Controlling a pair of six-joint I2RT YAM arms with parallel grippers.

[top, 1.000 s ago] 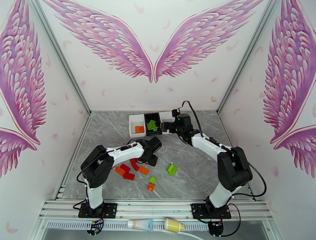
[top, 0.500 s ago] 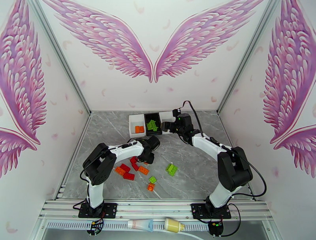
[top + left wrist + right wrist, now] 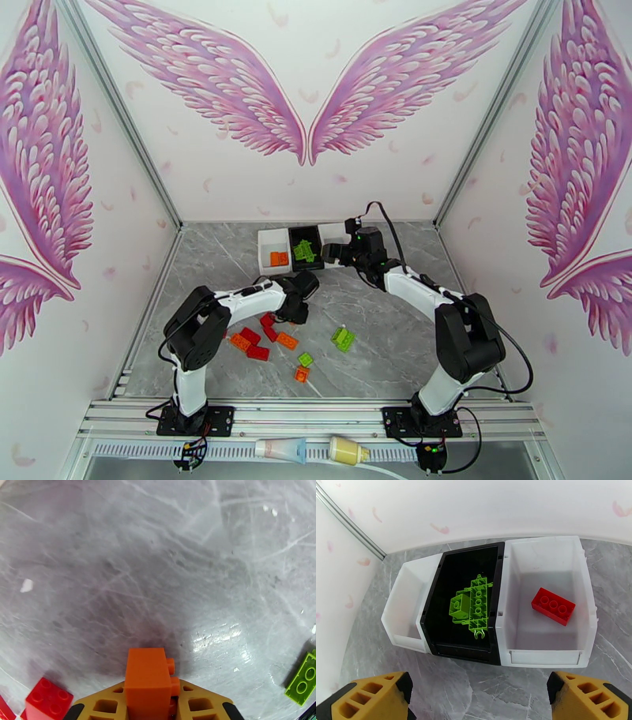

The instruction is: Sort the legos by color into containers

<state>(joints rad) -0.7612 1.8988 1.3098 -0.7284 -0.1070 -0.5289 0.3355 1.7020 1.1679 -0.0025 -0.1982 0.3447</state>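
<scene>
An orange brick (image 3: 147, 677) was seen pinched between the yellow fingers (image 3: 100, 705) of the left tool (image 3: 149, 705), standing on end with its studs turned to the right. It was held above a bare patch of the grey marbled desk (image 3: 158, 559). A red brick (image 3: 48, 701) lay on the desk just to the left of that tool and a green brick (image 3: 303, 677) well off to its right. From above, the left tool (image 3: 299, 310) was placed at the far edge of the loose legos: red pieces (image 3: 253, 344) and an orange one (image 3: 287, 341) were scattered just nearside of it, a green pair (image 3: 343, 339) lay off to its right, and a small green (image 3: 305, 359) and a small orange piece (image 3: 301, 373) lay nearer the bases. The containers (image 3: 304, 249) stood at the far side of the desk, well apart from the held brick; orange bricks (image 3: 278, 258) were seen in the left white box. The right tool (image 3: 480, 697) was spread wide (nothing lay between its fingers) and hung over the desk just nearside of the row. In its view a cluster of green pieces (image 3: 472, 606) lay in the black middle box (image 3: 446, 574) and a single red brick (image 3: 553, 606) in the right white box (image 3: 549, 567); the inside of the left white box (image 3: 401, 610) was only partly visible.
</scene>
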